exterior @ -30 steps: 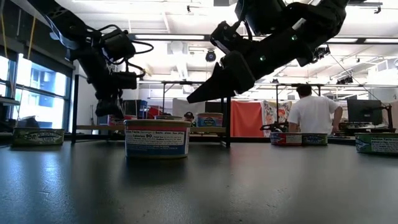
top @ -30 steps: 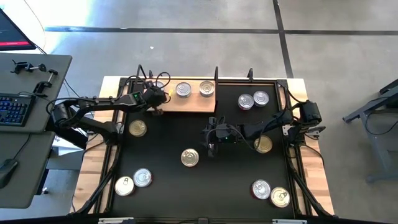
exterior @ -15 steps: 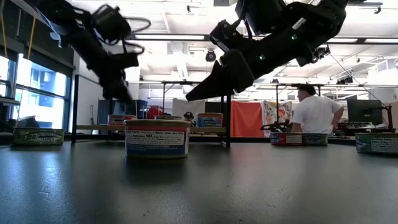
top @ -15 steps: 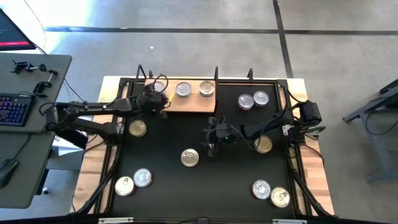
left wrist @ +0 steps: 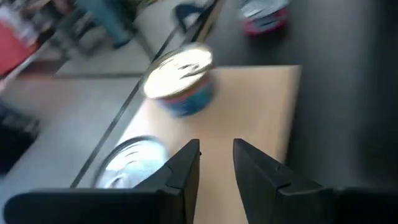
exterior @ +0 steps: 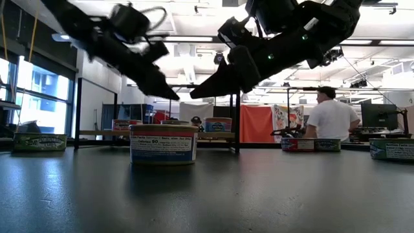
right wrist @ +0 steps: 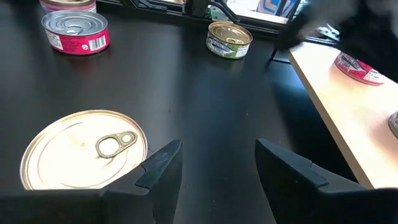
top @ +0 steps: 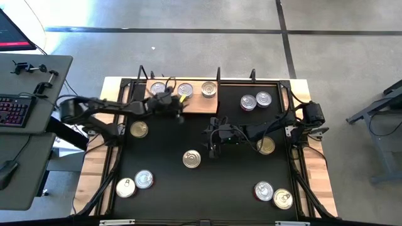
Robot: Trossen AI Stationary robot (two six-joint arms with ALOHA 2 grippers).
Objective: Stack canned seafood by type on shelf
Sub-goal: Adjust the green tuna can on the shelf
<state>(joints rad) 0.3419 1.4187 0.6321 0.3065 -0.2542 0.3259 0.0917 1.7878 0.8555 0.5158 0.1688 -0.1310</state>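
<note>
Left gripper (top: pixel 179 113) hangs over the pale wooden shelf (top: pixel 200 103), dark fingers slightly apart, gripping nothing. Three flat round tins (top: pixel 208 89) with shiny lids sit on that slab at twelve o'clock. Right gripper (top: pixel 211 143) hovers mid-mat, jaws apart, beside a gold-lidded pull-tab tin (top: pixel 191 159).

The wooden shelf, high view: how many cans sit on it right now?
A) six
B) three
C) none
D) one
B: on the wooden shelf three cans stand in a row along its far edge, one at the left end, one in the middle and one at the right end.
</note>
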